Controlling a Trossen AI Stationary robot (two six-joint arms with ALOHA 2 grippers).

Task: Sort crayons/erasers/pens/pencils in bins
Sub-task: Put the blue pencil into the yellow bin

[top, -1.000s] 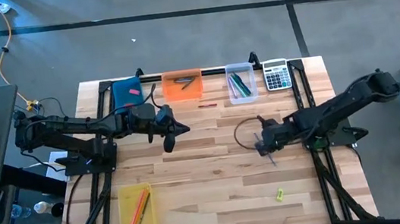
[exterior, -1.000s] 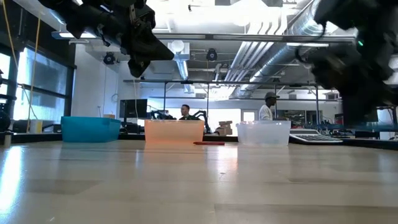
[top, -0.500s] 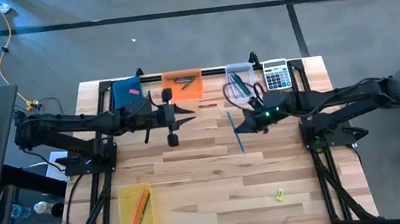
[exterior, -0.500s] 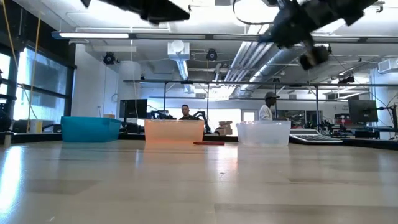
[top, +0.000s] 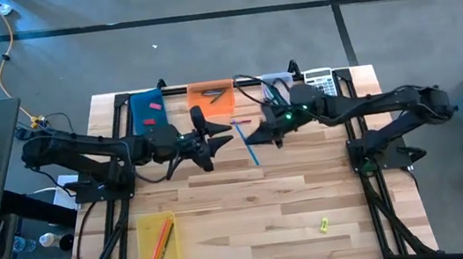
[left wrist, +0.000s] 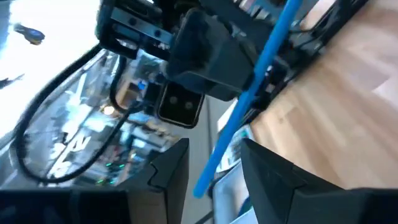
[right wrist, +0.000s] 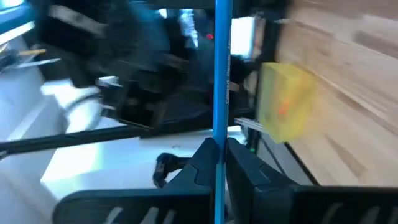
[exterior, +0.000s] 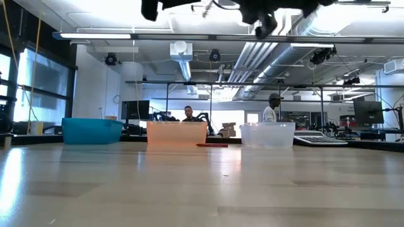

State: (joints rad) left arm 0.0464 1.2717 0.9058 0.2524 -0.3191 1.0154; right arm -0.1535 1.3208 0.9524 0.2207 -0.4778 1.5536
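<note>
Table [top: 249, 198] carries four bins: blue bin [top: 148, 110], orange bin [top: 210, 98] and clear bin [top: 274, 82] along the far edge, yellow bin [top: 158, 242] near the front. Right gripper [top: 272, 126] is clamped on a blue pencil [top: 250, 147], held aloft between orange and clear bins. Left gripper [top: 214, 132] faces it, fingers [left wrist: 168, 169] parted, holding nothing. Pencil judged light, stiff, slick; grip mid-shaft. Clear bin is largely hidden by the right arm; bin contents are hard to identify.
</note>
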